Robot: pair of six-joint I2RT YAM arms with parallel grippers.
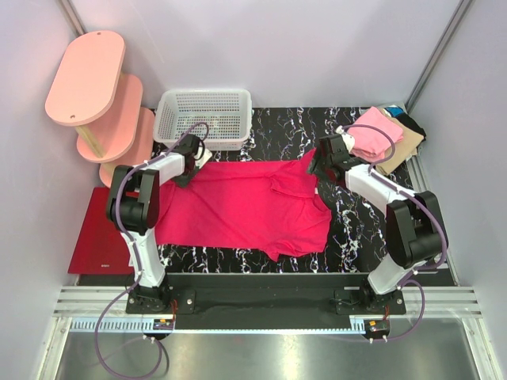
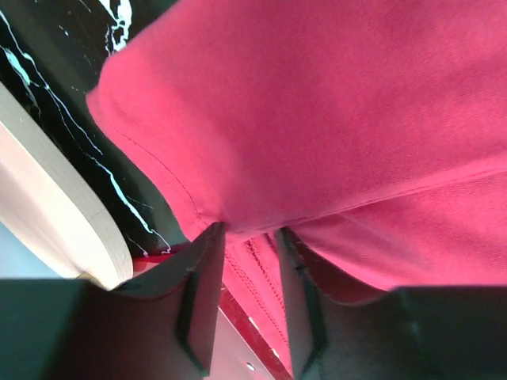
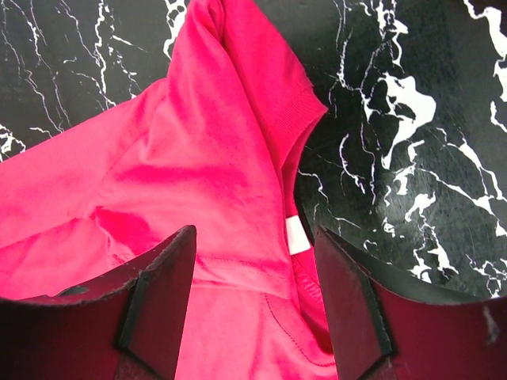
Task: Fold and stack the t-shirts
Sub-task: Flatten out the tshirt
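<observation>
Bolted at the near edge of the desk [image 1: 360,229], both arms reach away from me over the black, white-veined top. On the left end of the desk, near the left arm, lies a flat dark red mat [image 1: 99,233].

Spread across the middle of the desk is the magenta-red t-shirt [image 1: 238,210], lying mostly flat, its hem end to the left and its neck end to the right.

At the shirt's far left corner, the left fingers [image 2: 202,305] stand narrow with a fold of the cloth's edge bunched between them. Whether they pinch it firmly I cannot tell.

At the shirt's far right corner, the right fingers [image 3: 162,305] are spread wide, one on each side of the neck opening. The ribbed collar [image 3: 299,119] and a small white label [image 3: 295,235] show between them, and they grip nothing.

Beyond the left fingers sits a white mesh basket [image 1: 204,117], with a pink tiered shelf [image 1: 91,79] off to its left. In the far right corner rests a pile of folded shirts [image 1: 379,134]: light pink on top, tan and black with teal beneath.
</observation>
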